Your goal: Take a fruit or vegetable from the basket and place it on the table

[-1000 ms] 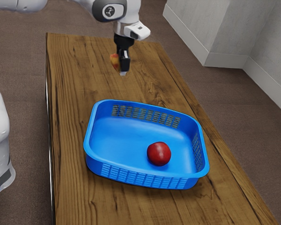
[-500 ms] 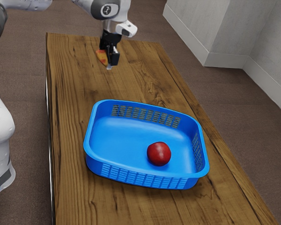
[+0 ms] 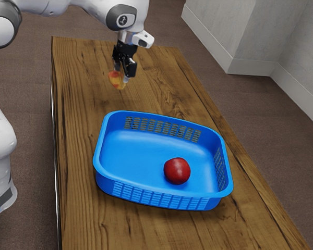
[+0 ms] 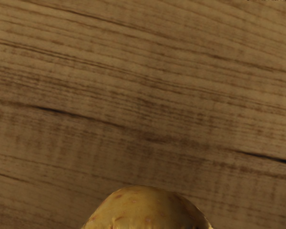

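Note:
My gripper (image 3: 122, 77) is over the far part of the wooden table (image 3: 78, 140), beyond the basket in the exterior view. It is shut on an orange-yellow fruit or vegetable with red patches (image 3: 116, 80). Seen from the hand, the held fruit or vegetable (image 4: 148, 210) is a rounded, yellow-brown shape with small spots, against wood grain. Whether it touches the table I cannot tell. The blue basket (image 3: 138, 191) has one round red fruit (image 3: 177, 171) on its floor.
Bare wood surrounds the basket and lies under my hand. The table's long edge (image 3: 56, 156) runs down the exterior view's left, with a white robot part (image 3: 0, 151) beside it. Grey walls (image 3: 261, 36) stand past the table at the exterior view's upper right.
Over the last second my hand went toward the exterior view's left, carrying the orange-yellow piece. Since the middle picture the piece shows slightly lower in that view. Basket and red fruit stayed put.

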